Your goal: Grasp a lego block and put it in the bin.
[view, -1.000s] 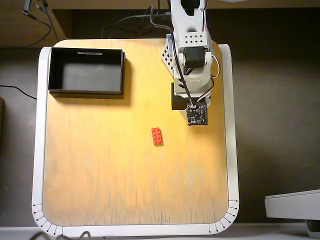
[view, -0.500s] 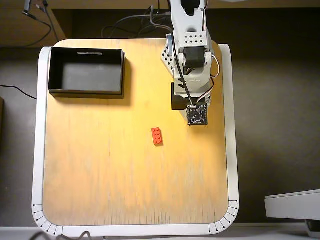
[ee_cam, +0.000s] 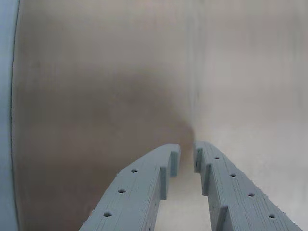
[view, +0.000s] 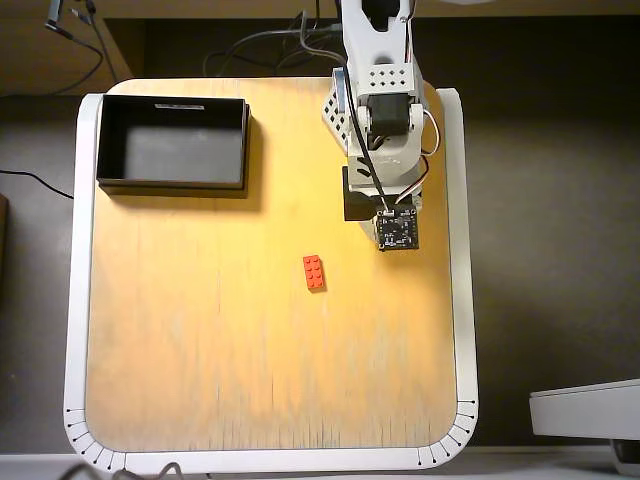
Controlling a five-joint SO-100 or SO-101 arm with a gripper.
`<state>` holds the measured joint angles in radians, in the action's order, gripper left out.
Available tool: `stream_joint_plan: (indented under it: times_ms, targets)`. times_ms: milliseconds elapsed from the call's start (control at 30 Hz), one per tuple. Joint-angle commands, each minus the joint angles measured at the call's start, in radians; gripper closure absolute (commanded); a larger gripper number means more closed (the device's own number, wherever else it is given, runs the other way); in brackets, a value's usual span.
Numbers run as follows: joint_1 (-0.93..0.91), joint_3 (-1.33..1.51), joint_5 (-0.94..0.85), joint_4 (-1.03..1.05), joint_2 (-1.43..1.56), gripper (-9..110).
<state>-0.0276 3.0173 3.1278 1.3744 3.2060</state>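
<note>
The red lego block (view: 314, 271) lies flat on the wooden tabletop near the middle in the overhead view, on its own. The black bin (view: 170, 184) stands at the table's far left corner and holds nothing. The arm (view: 380, 120) is folded at the far right of the table, above and to the right of the block. In the wrist view my gripper (ee_cam: 186, 153) points at bare wood. Its two grey-blue fingers are nearly together at the tips, with nothing between them. The block and the bin are out of the wrist view.
A small black square circuit board (view: 397, 231) sits at the end of the arm. The table has a white raised rim (view: 463, 300), which also shows at the left edge of the wrist view (ee_cam: 6, 115). Cables run behind the table.
</note>
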Motion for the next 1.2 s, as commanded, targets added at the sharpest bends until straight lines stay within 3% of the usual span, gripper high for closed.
stream_joint_plan:
  times_ms: [0,233,567,900,1167]
  targets:
    - [0.003,0.156,0.012,0.012,0.087,101]
    - [-0.011,0.092,0.055,-0.081,-0.049,101]
    - [-0.083,-0.462,0.031,-0.083,-0.499,101]
    - [-0.296,-0.801,0.261,-0.083,-0.755,101]
    - [-0.463,-0.864,0.466,-0.086,-0.893,96]
